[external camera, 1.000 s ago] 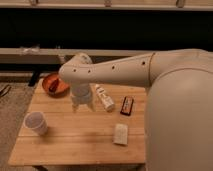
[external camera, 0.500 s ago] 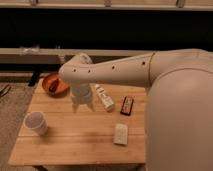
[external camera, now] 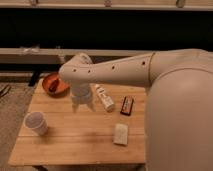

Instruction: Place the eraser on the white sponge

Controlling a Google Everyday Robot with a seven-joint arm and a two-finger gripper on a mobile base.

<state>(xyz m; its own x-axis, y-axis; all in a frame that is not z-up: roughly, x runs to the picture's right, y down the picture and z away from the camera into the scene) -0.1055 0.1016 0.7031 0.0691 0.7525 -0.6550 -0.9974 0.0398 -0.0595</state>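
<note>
The eraser (external camera: 127, 105), a flat black block with a red-orange centre patch, lies on the wooden table (external camera: 75, 140) right of middle. The white sponge (external camera: 120, 134), a cream-white pad, lies nearer the front edge, just below the eraser and apart from it. My gripper (external camera: 82, 105) hangs under the white arm over the table's left-middle, left of the eraser and a white bottle. It holds nothing that I can see.
A white bottle (external camera: 105, 97) with dark markings lies between the gripper and the eraser. An orange bowl (external camera: 54, 83) sits at the back left corner. A white cup (external camera: 36, 123) stands at the front left. My arm's large white body (external camera: 180, 115) covers the table's right side.
</note>
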